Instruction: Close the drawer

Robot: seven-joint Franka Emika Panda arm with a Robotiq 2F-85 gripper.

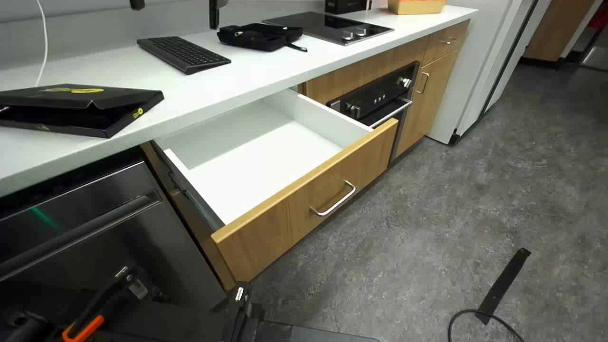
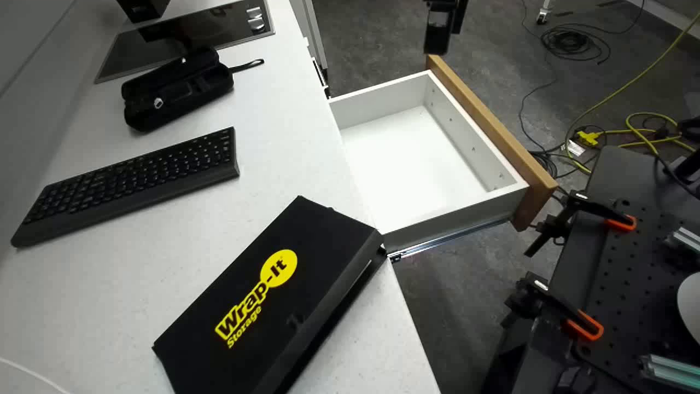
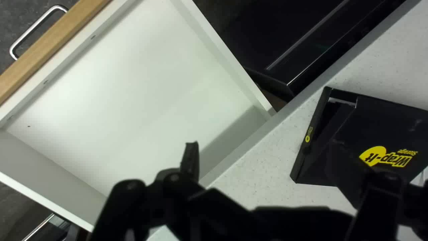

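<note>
The drawer [image 1: 304, 204] is pulled far out from under the counter. It has a light wood front, a slim silver bar handle [image 1: 335, 202] and a white inner box with nothing visible inside. It also shows in an exterior view [image 2: 492, 126] and in the wrist view [image 3: 50, 50], where the handle [image 3: 31, 31] is at the upper left. My gripper [image 3: 287, 162] is open with nothing between its fingers, above the drawer and counter edge in the wrist view. Its black fingertips [image 1: 175, 14] hang apart at the top of an exterior view. It also shows at the top edge of an exterior view [image 2: 445, 35], apart from the drawer.
A black Wrap-It box [image 2: 262, 295] lies at the counter's front edge near the drawer. A keyboard [image 2: 136, 180], a black case [image 2: 175, 90] and a cooktop [image 2: 186, 38] are on the counter. A dark bench [image 2: 612, 268] with orange-handled clamps stands near the drawer front. An oven [image 1: 375, 102] adjoins the drawer.
</note>
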